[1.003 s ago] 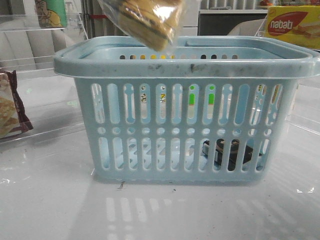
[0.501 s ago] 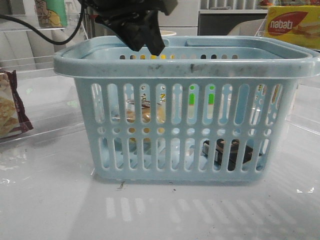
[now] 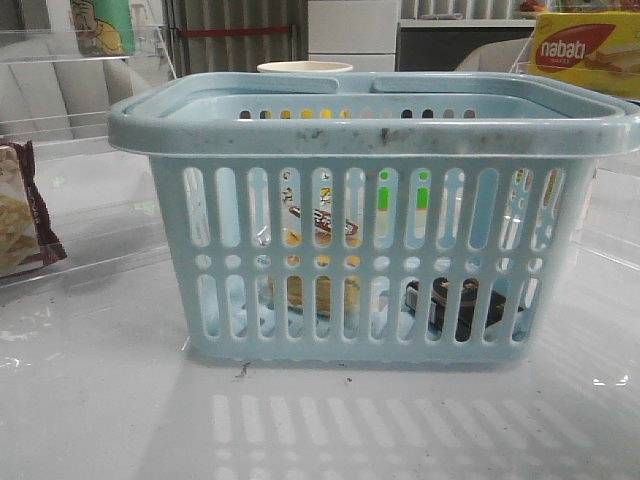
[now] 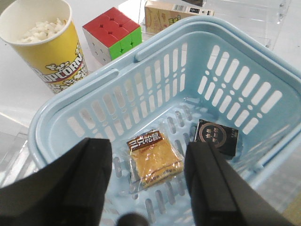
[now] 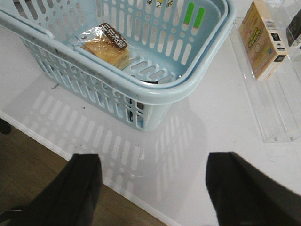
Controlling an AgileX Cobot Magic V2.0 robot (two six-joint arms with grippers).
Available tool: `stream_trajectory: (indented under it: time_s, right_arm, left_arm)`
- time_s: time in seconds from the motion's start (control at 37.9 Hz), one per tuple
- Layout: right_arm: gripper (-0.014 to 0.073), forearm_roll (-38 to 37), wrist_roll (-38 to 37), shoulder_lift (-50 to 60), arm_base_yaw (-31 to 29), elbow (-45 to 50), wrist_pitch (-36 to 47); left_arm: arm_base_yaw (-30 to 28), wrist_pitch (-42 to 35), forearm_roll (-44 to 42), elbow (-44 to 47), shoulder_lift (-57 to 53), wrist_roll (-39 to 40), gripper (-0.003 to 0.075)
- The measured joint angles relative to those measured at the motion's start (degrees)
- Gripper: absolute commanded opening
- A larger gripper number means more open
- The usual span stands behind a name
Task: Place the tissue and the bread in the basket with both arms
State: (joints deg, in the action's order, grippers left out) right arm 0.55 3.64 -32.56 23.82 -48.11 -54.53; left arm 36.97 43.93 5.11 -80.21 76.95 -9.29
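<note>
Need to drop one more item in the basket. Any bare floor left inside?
Yes. Basket floor is bare along the wall opposite the popcorn cup and cube, and behind the tissue. Crowded strip: bread and tissue lie side by side, apart, under the open left hand.

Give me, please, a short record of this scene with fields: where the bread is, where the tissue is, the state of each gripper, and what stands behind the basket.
bread: propped at a tilt in the basket, label band toward the far wall
tissue: lies on the basket floor beside the bread, apart from it
basket: upright on the white table, handles folded down
left gripper: open, empty, above the basket
right gripper: open, empty, over the table edge outside the basket
behind the basket: popcorn cup, colour cube
task state: both items appear to be inside
</note>
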Motion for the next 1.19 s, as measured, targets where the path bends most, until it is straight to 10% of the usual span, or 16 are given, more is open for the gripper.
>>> stream_trajectory:
  time_s: [0.61,0.95,1.19]
  right_arm:
    - [0.0569,0.0,0.0,0.0,0.0,0.0,0.0]
    - [0.0569,0.0,0.0,0.0,0.0,0.88,0.0]
    - [0.0303,-0.13,0.0,0.0,0.0,1.75,-0.02]
  left_arm:
    - [0.0,3.04,-0.12,33.51,-46.12,0.11,0.0422]
    - [0.0,4.65,-10.11,39.36,-49.4,11.18,0.0421]
    - [0.0,4.54,-10.11,39.76,-49.4,11.44,0.0236]
